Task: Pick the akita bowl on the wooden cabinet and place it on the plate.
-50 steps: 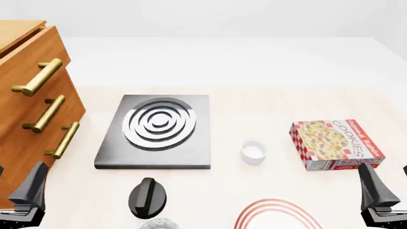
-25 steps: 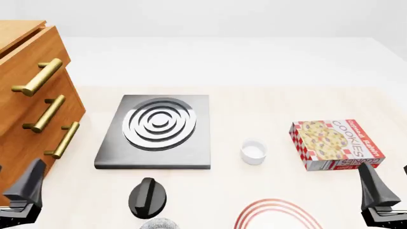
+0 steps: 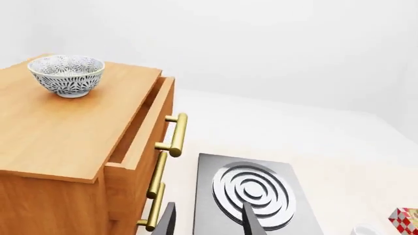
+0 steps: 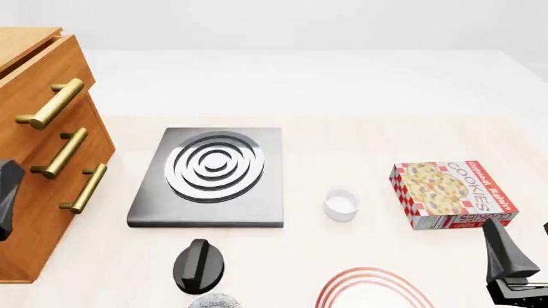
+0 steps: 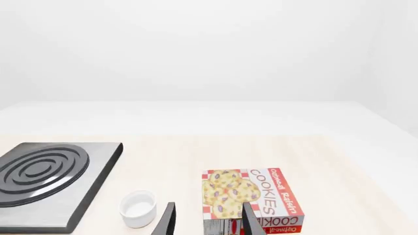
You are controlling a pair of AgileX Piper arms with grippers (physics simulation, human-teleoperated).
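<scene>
The akita bowl (image 3: 67, 74) stands upright on the far corner of the wooden cabinet's (image 3: 65, 132) top, in the left wrist view only. My left gripper (image 3: 209, 224) is open and empty, level with the cabinet's top and well short of the bowl. In the front view it shows as a dark finger (image 4: 8, 194) at the left edge, in front of the wooden cabinet (image 4: 38, 128). The plate (image 4: 370, 274), white with red rings, lies cut off by the front edge of the table. My right gripper (image 5: 207, 223) is open and empty, low at the right (image 4: 510, 266).
A square steel stove (image 4: 210, 172) lies mid-table beside the cabinet's brass handles (image 4: 64, 153). A small white bowl (image 4: 342, 203) and a cookie box (image 4: 452, 194) sit to its right. A black knob-shaped object (image 4: 199, 264) and a grey speckled object (image 4: 214, 300) lie near the front edge.
My left gripper has risen and shifted left, from the table's front left corner up in front of the cabinet. The right gripper has stayed put.
</scene>
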